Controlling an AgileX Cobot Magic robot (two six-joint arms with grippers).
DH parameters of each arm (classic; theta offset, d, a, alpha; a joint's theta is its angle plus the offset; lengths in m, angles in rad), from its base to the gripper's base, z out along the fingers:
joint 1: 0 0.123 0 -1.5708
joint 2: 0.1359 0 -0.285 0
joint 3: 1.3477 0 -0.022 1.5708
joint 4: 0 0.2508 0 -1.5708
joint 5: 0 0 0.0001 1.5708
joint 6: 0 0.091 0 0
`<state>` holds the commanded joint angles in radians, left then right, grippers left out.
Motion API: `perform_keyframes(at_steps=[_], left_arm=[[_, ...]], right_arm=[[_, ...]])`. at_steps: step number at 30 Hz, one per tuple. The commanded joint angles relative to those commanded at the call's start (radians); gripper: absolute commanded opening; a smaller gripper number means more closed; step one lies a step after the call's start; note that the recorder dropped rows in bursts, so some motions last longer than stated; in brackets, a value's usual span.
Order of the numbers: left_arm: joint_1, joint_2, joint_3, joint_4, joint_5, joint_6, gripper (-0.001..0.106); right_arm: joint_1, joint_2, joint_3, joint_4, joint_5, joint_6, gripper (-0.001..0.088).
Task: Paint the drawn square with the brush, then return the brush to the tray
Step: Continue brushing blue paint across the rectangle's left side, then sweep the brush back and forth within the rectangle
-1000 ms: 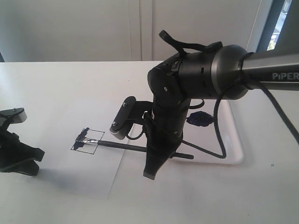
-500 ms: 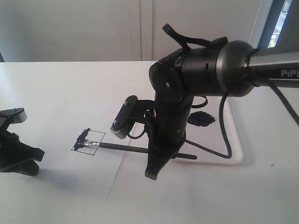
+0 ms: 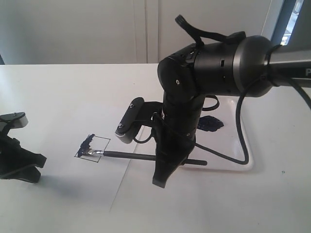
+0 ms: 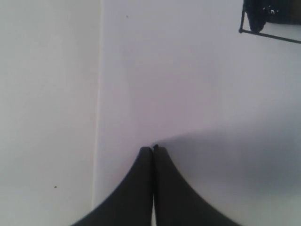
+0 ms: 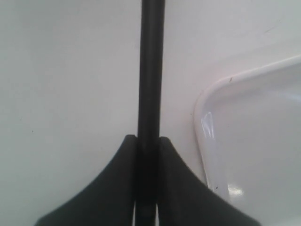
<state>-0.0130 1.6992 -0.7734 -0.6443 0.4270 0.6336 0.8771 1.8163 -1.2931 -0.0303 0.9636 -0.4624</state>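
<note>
The drawn square [image 3: 92, 147] lies on the white paper sheet [image 3: 63, 174], smeared with dark blue paint along its left side; one corner shows in the left wrist view [image 4: 263, 21]. The brush [image 3: 129, 155] lies nearly flat, bristle tip inside the square's near edge, black handle [image 5: 150, 70] running back through my right gripper [image 3: 163, 167], which is shut on it [image 5: 148, 141]. The tray [image 3: 248, 150] with its dark paint blob [image 3: 210, 123] sits behind the right arm; its rounded corner [image 5: 207, 99] shows beside the handle. My left gripper [image 4: 153, 149] is shut and empty, resting at the left [image 3: 19, 165].
The paper's near-right edge [image 3: 121, 187] runs diagonally under the right arm. A black cable [image 3: 238, 141] loops from the right arm over the tray. A white wall stands behind the table.
The right arm has risen slightly, the brush tip staying about where it was in the square. The left gripper has not moved.
</note>
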Motion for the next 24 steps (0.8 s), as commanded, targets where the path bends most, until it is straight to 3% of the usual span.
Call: perform_keyframes(at_steps=[10, 24], left_arm=[[0.000, -0.024, -0.033, -0.058, 0.122, 0.058, 0.000], [-0.002, 0.027, -0.033, -0.039, 0.020, 0.077, 0.000]], right_arm=[[0.000, 0.000, 0.000, -0.002, -0.017, 0.006, 0.0000], [0.000, 0.000, 0.000, -0.002, -0.017, 0.017, 0.0000]])
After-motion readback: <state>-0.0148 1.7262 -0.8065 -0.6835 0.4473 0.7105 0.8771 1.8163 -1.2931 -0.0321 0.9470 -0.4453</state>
